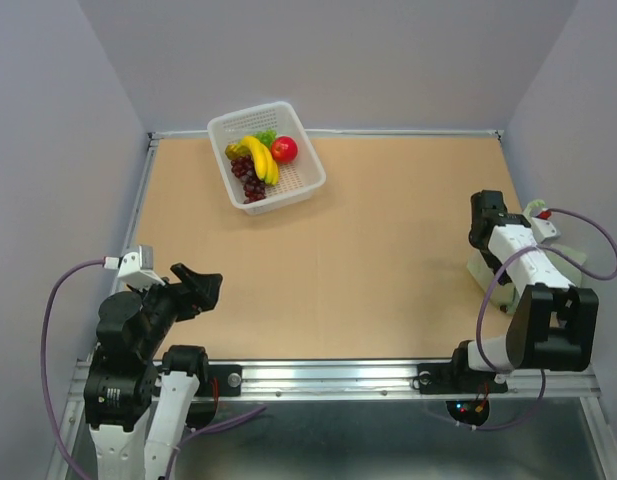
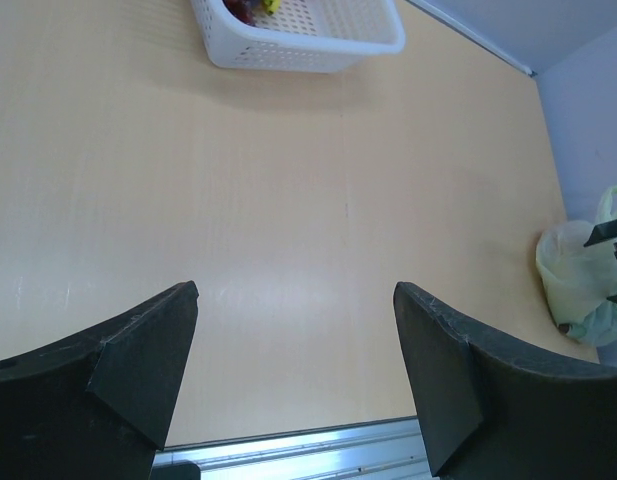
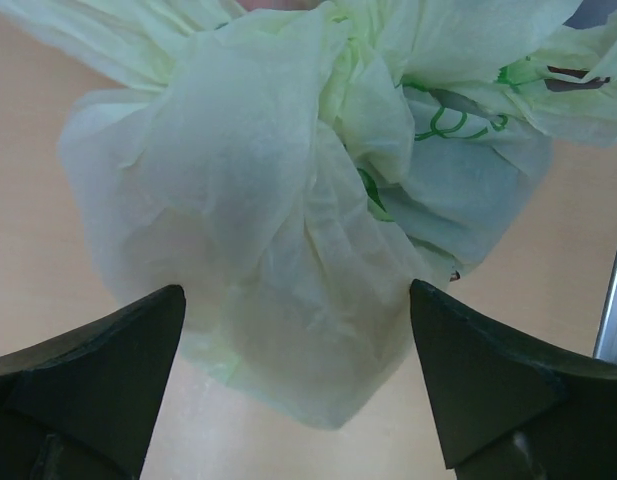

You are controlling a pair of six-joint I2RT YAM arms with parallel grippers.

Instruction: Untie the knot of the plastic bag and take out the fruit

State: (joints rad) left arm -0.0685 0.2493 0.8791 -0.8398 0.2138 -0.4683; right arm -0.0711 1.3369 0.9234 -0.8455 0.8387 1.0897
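Right gripper (image 3: 295, 290): fingers wide apart, holding nothing; by far the nearer arm.
Plastic bag (image 3: 288, 250): directly ahead, between those fingers, at the right edge of the table (image 1: 388, 260).
Knot (image 3: 338, 75): on the bag's far upper part, tails splaying left and right along the finger line.
Fruit: hidden inside the bag.
Left gripper (image 2: 296, 290): spread, empty, well apart from the bag.
White basket (image 1: 288, 195): far side, left of centre.

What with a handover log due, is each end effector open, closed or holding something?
Left end effector: open, empty.
Right end effector: open, facing the plastic bag, not gripping it.
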